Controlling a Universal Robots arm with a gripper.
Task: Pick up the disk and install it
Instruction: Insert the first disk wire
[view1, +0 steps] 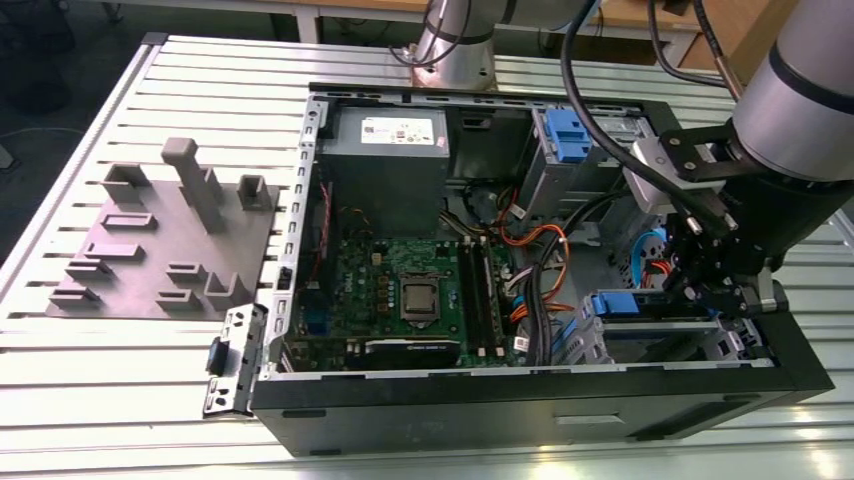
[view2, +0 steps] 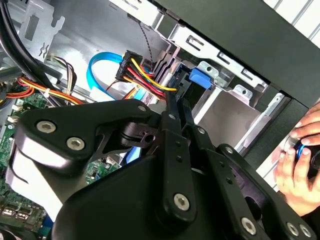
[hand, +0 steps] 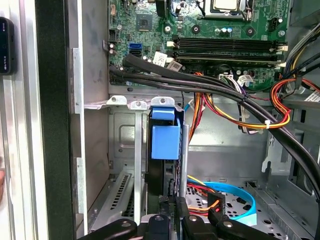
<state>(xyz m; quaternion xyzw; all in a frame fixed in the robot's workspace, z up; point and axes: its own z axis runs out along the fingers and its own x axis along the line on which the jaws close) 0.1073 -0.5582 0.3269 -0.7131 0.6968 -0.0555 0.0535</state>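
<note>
With the pincer (hand: 172, 212) clamped narrow on the disk (hand: 165, 142) at frame centre, any tilt could jam it in the drive bay (hand: 122, 145).

1. A robotics lab or test workshop: a slotted aluminium table (view1: 120, 330) carries an opened desktop computer case (view1: 534, 400).
2. A grey fixture block (view1: 167, 240) stands on the exterior view's left (apparently a printed jig).
3. The robot arm's base (view1: 454, 50) is mounted at the far edge.
</note>
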